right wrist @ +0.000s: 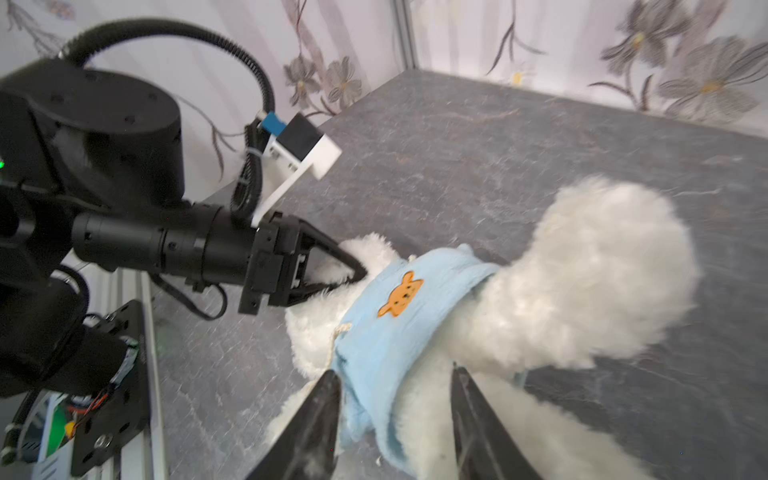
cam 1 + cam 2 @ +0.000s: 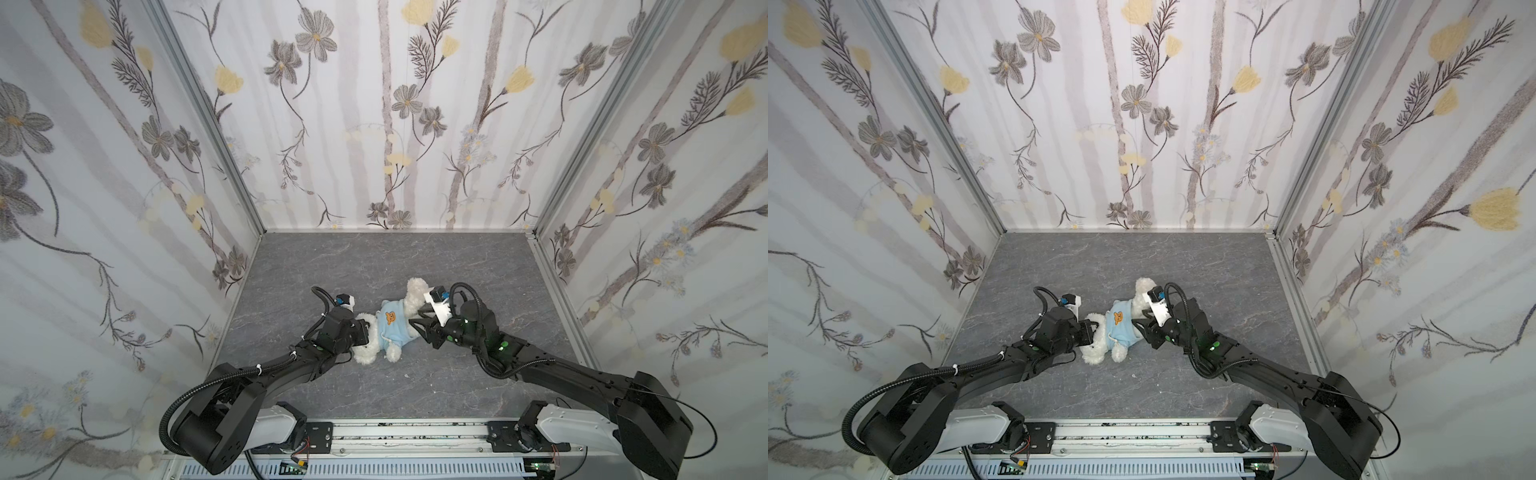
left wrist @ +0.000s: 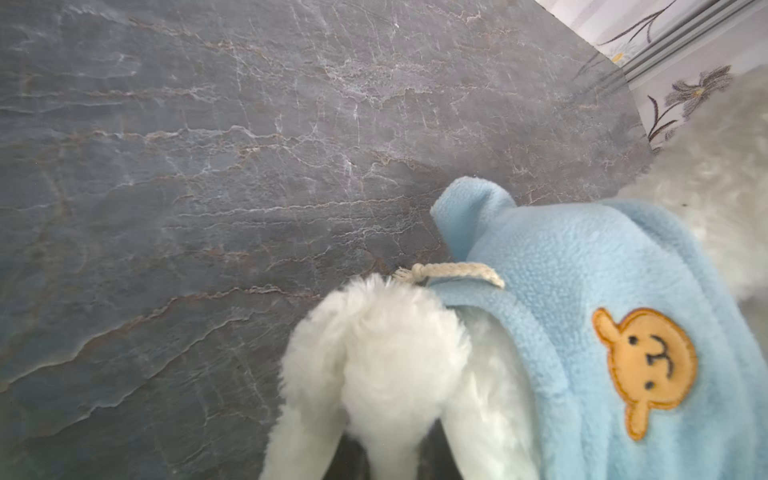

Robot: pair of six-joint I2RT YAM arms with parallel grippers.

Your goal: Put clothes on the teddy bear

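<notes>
bear (image 2: 417, 291) is laid on table (image 2: 457, 266), mid-table between both arms, hoodie (image 2: 390, 328) worn over its trunk | left gripper (image 1: 359, 274) is clamped on the white head of the bear beside the hoodie | right gripper (image 1: 392, 372) is held with jaws apart, tips in the air above the bear
</notes>
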